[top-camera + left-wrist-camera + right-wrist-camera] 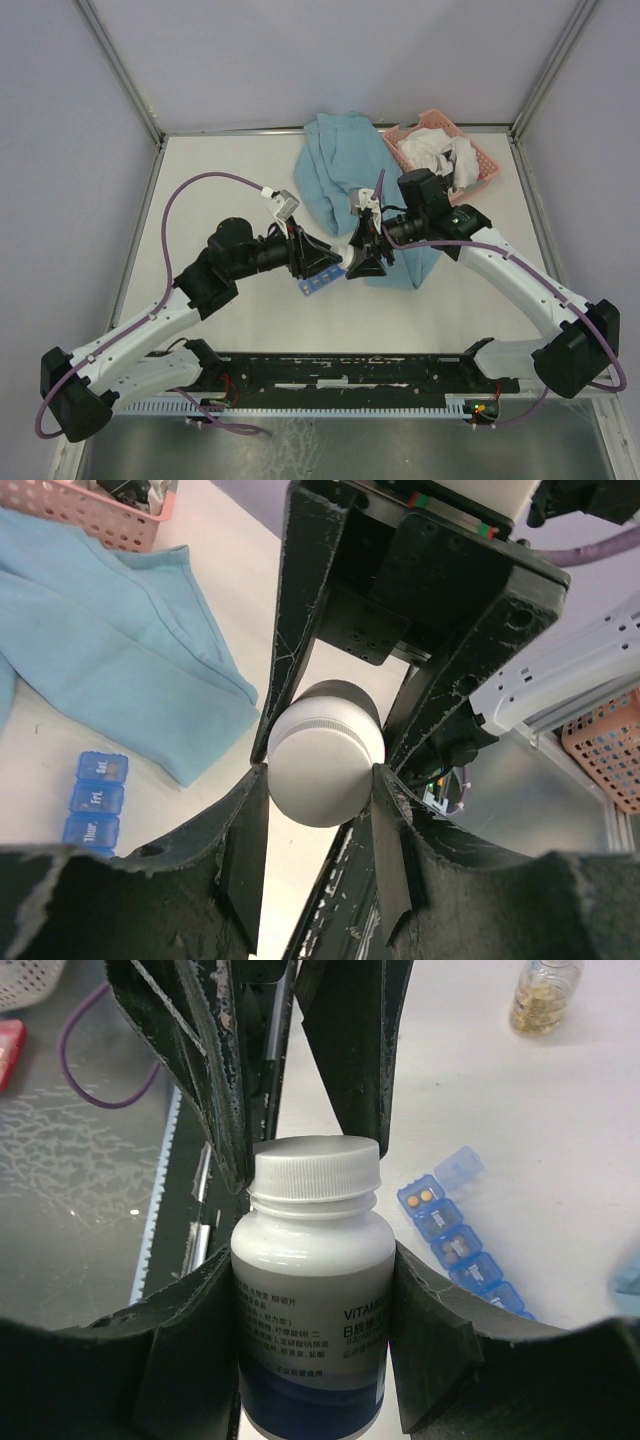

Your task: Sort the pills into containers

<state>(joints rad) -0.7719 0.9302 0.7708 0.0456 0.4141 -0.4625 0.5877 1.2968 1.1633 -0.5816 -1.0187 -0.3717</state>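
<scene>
Two grippers, one white bottle [313,1290]: right gripper [315,1320] clamped on its body, left gripper [320,780] pinching the cap [325,745]. Blue organiser [462,1248], pills [425,1196] inside, right of frame. Risk: grip slips while twisting, pills spill

White bottle [312,1290], translucent blue organiser [465,1248]

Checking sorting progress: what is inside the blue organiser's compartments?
The open end compartment of the organiser holds two yellowish pills; a closed one shows darker pellets. The far end is hidden behind the right gripper.
</scene>
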